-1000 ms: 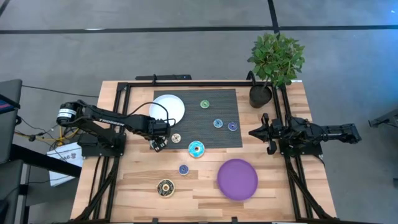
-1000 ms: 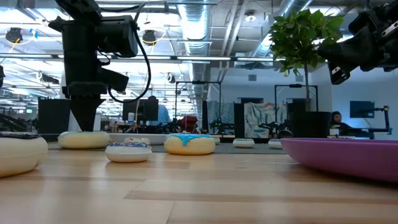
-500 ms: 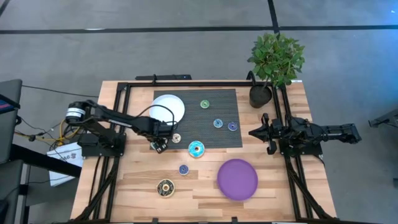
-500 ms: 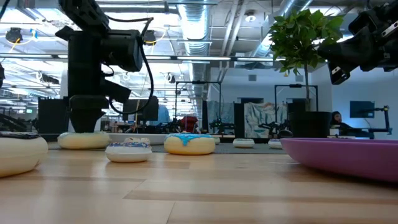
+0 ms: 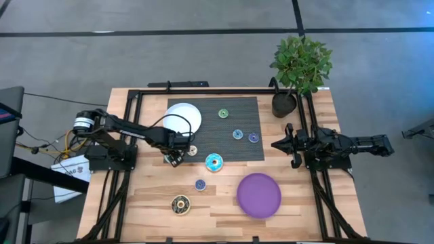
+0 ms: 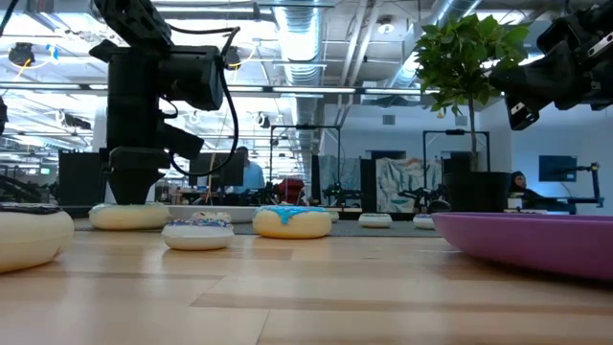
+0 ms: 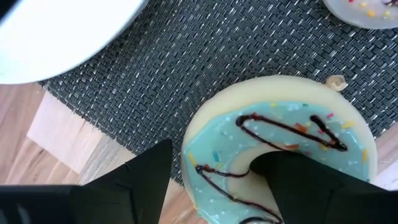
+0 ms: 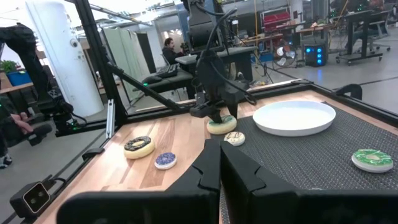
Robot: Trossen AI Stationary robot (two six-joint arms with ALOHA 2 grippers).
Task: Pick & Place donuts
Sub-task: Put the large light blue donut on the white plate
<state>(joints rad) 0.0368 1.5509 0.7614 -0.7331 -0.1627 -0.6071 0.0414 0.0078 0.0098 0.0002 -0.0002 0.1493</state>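
My left gripper stands open and low over a teal-iced donut with brown drizzle. This donut lies flat at the black mat's near left corner. The gripper hides it in the high view. One finger is in the donut's hole, the other is outside its rim. A cream donut lies just beside it. More donuts lie on the mat and on the wood: green, blue, purple, large teal, small blue, brown. My right gripper waits shut at the table's right side. My left gripper comes at the teal drizzled donut from above, pointing down. One finger is in the hole and one outside, astride the ring's wall. A thin gap shows beside the outer finger. Whether the inner finger touches, I cannot tell. The donut lies flat.
A white plate sits on the mat's far left corner, close behind the left gripper. A purple plate lies on the wood near the table's near edge. A potted plant stands at the far right corner. Black frame rails run along both sides.
My left gripper has come down over the teal drizzled donut and shifted slightly toward the table's right, then held still. The donut has not moved.
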